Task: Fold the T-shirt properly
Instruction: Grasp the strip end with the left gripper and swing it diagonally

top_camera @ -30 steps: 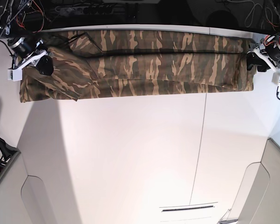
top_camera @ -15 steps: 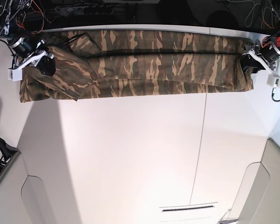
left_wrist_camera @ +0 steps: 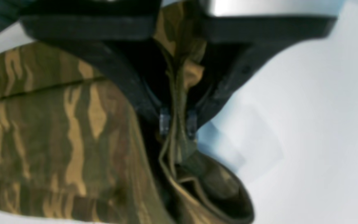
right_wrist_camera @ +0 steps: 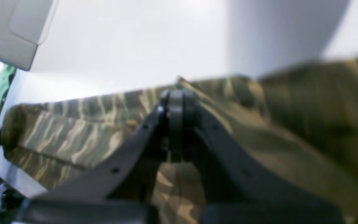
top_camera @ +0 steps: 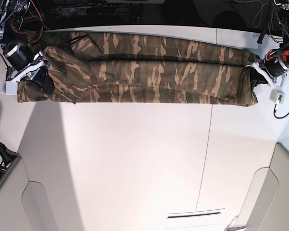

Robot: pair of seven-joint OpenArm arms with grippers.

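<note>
Only one camouflage T-shirt (top_camera: 149, 67) lies as a long band across the far side of the white table (top_camera: 134, 159). Two arms reach in at its ends: the left gripper (left_wrist_camera: 177, 124) and right gripper (right_wrist_camera: 175, 105) each pinch cloth tight.

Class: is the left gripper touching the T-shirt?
Touching. The left wrist view shows the left gripper with its jaws pinched on a bunched fold of the T-shirt, no gap.
</note>
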